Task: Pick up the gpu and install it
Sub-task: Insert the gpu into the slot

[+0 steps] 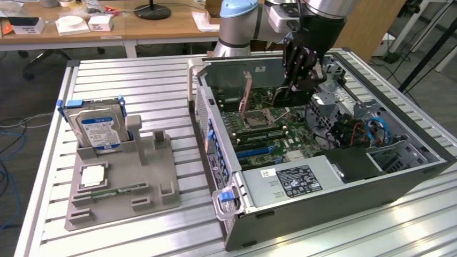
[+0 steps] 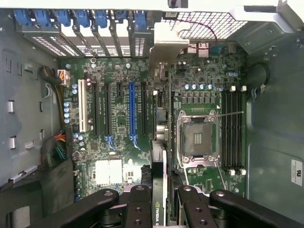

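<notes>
A slotted aluminium table (image 1: 143, 80) carries an open computer case (image 1: 321, 214) lying on its side, so the motherboard (image 2: 118, 109) faces upward; the gripper (image 2: 159, 202) hangs over it, pinching the gpu (image 2: 162, 133) edge-down, bracket toward the rear slot covers (image 2: 95, 43), apparently to line it up with a slot; whether it touches one, I cannot tell.

Gpu (image 2: 160, 156) edge-on, its held end hidden between the jaws and cut by the wrist view's edge, arm (image 1: 321, 13) cut off above, label (image 1: 300, 180) print too small to read
</notes>
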`<action>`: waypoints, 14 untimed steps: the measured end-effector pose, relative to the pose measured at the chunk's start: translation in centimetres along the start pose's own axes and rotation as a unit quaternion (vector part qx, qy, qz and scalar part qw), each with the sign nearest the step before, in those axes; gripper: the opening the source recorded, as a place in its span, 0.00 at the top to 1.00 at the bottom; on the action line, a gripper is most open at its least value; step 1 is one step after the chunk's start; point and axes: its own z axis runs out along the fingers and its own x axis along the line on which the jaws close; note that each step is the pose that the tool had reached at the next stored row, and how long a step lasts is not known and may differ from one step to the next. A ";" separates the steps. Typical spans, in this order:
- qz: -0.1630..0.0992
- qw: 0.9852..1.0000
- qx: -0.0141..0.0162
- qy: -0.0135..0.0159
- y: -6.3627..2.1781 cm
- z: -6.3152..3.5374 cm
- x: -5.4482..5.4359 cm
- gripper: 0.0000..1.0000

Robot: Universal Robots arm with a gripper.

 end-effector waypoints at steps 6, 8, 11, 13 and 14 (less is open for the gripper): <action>0.005 1.000 0.000 0.000 0.02 0.03 0.0 0.74; 0.006 1.000 0.000 0.000 0.02 0.05 -0.1 0.74; 0.007 1.000 0.000 0.000 0.03 0.06 -0.1 0.74; 0.007 1.000 0.000 0.000 0.03 0.07 -0.1 0.74; 0.007 1.000 0.000 0.000 0.03 0.08 -0.1 0.74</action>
